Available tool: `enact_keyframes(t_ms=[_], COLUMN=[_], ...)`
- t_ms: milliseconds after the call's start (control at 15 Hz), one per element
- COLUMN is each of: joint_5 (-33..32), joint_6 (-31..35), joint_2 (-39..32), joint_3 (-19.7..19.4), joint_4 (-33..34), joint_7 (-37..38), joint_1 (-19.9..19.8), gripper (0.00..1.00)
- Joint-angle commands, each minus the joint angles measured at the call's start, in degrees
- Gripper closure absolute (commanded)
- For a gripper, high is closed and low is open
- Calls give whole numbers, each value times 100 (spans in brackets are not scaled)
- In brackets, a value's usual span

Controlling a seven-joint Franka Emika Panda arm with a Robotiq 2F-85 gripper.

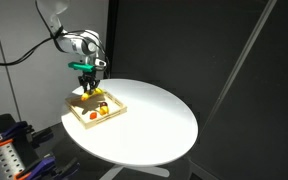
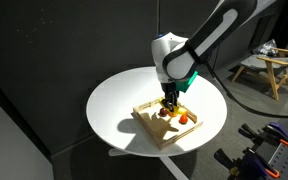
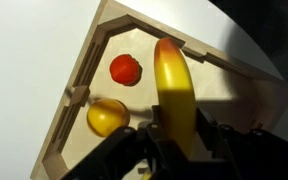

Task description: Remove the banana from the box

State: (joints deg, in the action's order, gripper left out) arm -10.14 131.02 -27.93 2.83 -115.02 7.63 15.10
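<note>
Gripper [image 3: 180, 136] clenched on banana [image 3: 170, 80] over box [image 3: 82, 75]; red round toy [image 3: 125, 69], yellow round toy [image 3: 106, 117] left of banana

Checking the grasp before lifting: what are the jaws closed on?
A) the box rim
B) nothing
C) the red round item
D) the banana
D: the wrist view shows the banana clamped between the jaws, the red item lying apart in the box.
</note>
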Motion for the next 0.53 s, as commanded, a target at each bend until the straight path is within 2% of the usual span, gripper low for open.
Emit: enact_keyframes(t_ms=[0, 467], joint_5=[-35, 22], joint_6=[-83, 20], joint_2=[623, 1338], joint_3=[47, 20], joint_4=[-510, -1108], joint_7=[-217, -524], joint_1=[-237, -665], gripper=[86, 86])
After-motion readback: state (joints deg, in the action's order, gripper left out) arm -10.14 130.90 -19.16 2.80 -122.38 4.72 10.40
